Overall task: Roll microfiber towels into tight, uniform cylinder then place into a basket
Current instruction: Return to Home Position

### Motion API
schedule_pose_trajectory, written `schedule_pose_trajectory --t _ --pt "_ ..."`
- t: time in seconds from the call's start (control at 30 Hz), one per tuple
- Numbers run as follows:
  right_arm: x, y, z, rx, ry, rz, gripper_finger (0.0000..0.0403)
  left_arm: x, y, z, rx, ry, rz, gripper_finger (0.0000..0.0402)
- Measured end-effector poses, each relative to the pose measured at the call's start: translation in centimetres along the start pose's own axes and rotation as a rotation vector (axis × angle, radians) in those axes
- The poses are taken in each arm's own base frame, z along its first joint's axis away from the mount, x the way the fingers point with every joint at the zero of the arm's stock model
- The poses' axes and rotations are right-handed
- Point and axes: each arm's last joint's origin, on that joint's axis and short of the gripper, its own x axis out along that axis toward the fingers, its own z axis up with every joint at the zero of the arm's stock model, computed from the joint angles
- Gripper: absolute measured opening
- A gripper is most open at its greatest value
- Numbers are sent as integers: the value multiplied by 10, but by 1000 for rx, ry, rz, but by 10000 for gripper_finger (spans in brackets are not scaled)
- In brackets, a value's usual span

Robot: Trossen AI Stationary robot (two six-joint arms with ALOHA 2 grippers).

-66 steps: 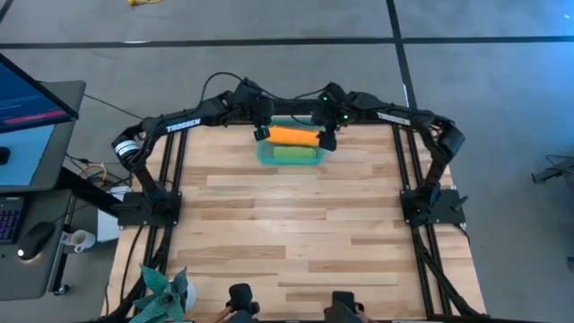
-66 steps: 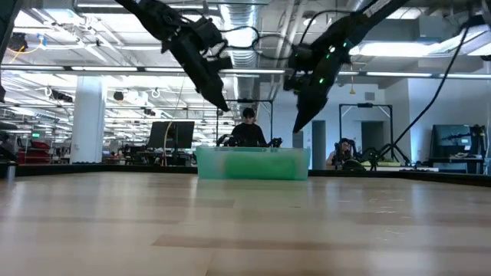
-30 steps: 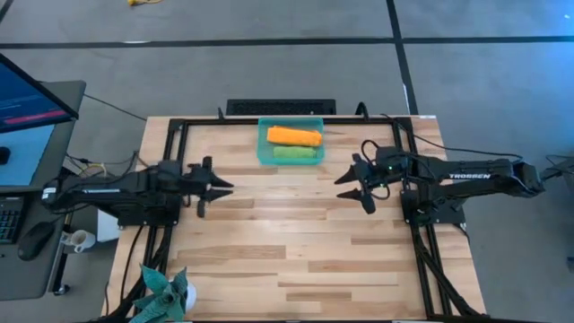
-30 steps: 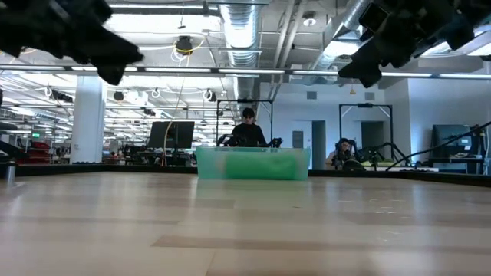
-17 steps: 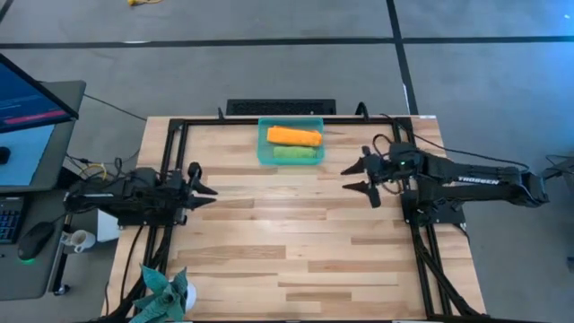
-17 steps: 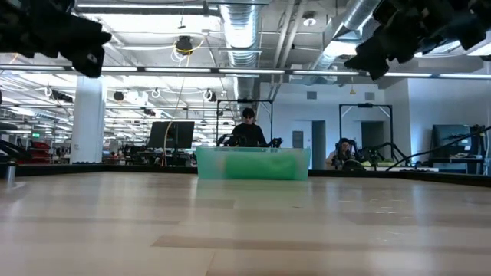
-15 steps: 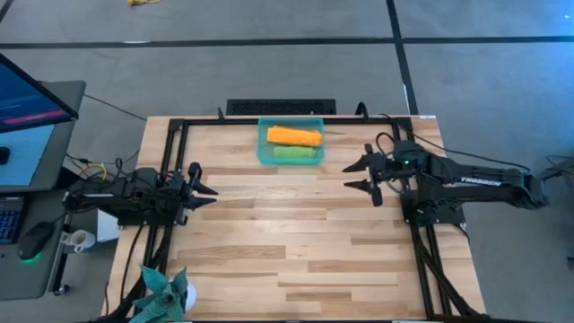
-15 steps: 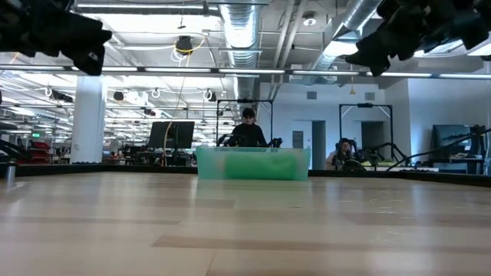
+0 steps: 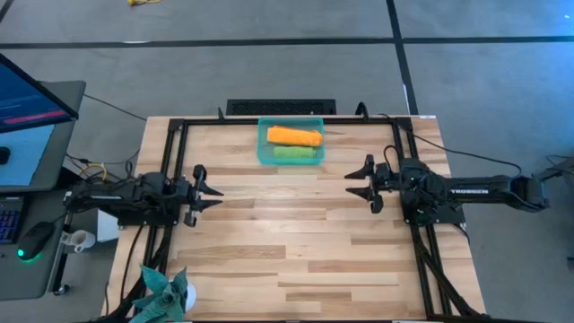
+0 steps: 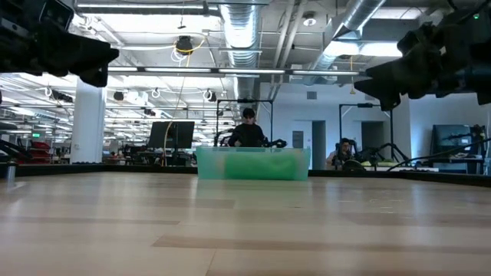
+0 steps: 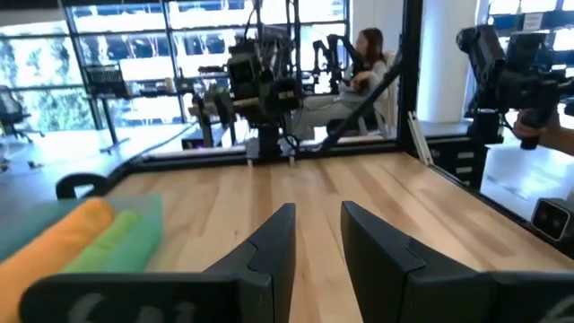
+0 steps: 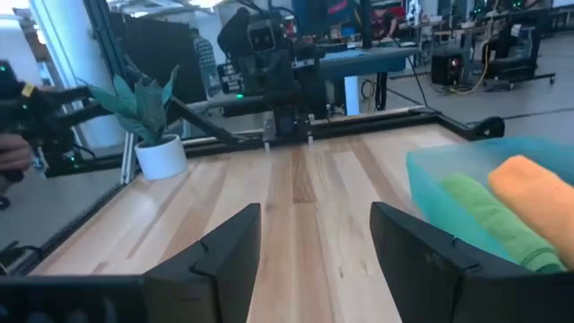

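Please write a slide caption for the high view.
Orange towel and green towel rolled in basket; left end effector, right end effector open.

Table (image 9: 287,233): light wood planks, seen whole from above.
Near-left corner: potted plant (image 9: 163,292) with spiky green leaves. Its white pot (image 12: 162,158) shows in the right wrist view.
Left of the table: monitor (image 9: 22,103) with a blue screen, dark mouse (image 9: 38,238), and white mug (image 9: 79,240) just beside the table edge.
Floor (image 9: 269,63): grey, crossed by dark lines.
Low view, beyond the far edge: one person (image 10: 248,130) in a dark top, and a second person (image 10: 343,156) seated farther right.
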Motion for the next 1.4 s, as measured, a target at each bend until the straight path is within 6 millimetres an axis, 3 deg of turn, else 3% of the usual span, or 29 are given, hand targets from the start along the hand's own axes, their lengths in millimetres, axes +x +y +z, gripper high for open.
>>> schedule_pose_trajectory --t 0.27,0.57,1.4 --pt "-1 -1 2 -19 -37 -9 230 0 1 1 -33 -8 43 82" --pt "-4 -14 3 -9 -54 -209 230 0 2 -3 -38 28 76 82" --pt "-5 -17 -8 26 57 -234 230 0 2 -3 -40 35 76 82"
